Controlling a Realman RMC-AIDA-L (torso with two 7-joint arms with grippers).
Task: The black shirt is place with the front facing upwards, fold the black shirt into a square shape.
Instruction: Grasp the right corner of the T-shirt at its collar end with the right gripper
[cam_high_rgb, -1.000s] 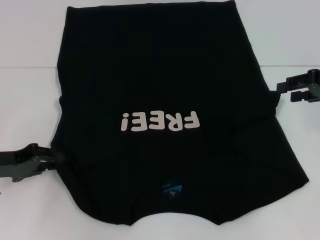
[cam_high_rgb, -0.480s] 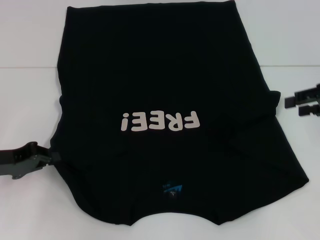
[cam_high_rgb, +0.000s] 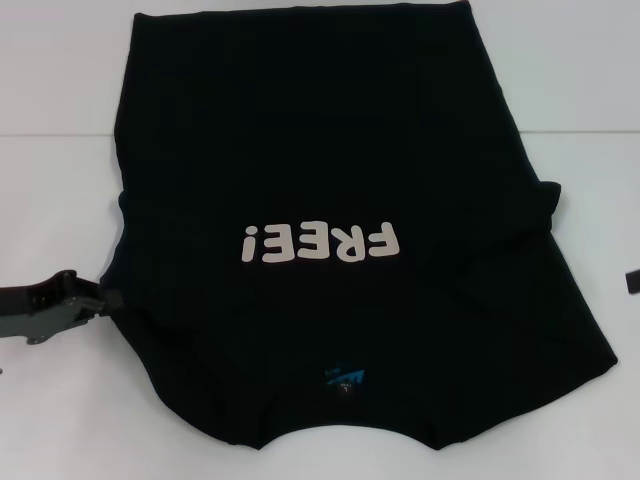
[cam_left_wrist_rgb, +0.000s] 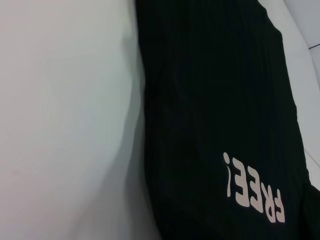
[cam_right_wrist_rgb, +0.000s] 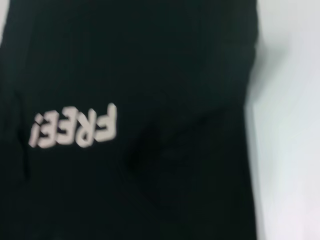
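Note:
The black shirt lies flat, front up, on the white table. Its collar with the blue neck label is nearest me and its hem is at the far side. The cream letters "FREE!" cross the chest. The sides are not folded inward. My left gripper sits low at the shirt's left edge, near the shoulder. Only a dark sliver of my right gripper shows at the right border, away from the cloth. The shirt also fills much of the left wrist view and the right wrist view.
Bare white table shows on both sides of the shirt. A faint seam line crosses the table at the far part. The shirt's near edge stops just short of the bottom of the head view.
My right gripper has drawn back to the right and lower, almost out of the head view. My left gripper has shifted slightly farther along the shirt's left edge. The shirt has not moved.

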